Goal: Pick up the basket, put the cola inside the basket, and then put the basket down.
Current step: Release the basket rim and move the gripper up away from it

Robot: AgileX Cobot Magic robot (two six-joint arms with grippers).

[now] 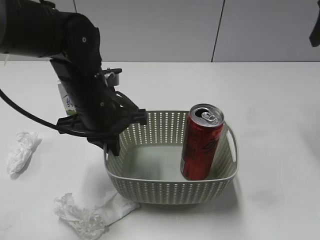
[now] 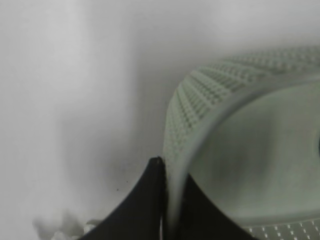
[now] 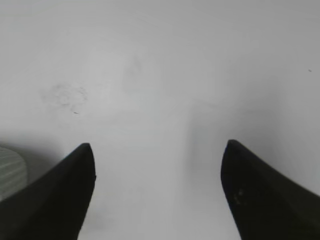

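The pale green basket (image 1: 150,192) is held just above the white table in the exterior view. The red cola can (image 1: 201,142) stands upright inside it at the right side. My left gripper (image 1: 114,145) is shut on the basket's left wall; in the left wrist view the two black fingers (image 2: 172,172) pinch the slotted rim of the basket (image 2: 210,95). My right gripper (image 3: 157,150) is open and empty above bare table; only a bit of the right arm (image 1: 314,31) shows at the exterior view's top right edge.
Crumpled white paper lies at the left (image 1: 20,150) and at the front left (image 1: 85,215) of the basket. A white-and-green carton (image 1: 66,100) stands behind my left arm, mostly hidden. A corner of the basket (image 3: 10,170) shows at the right wrist view's left edge.
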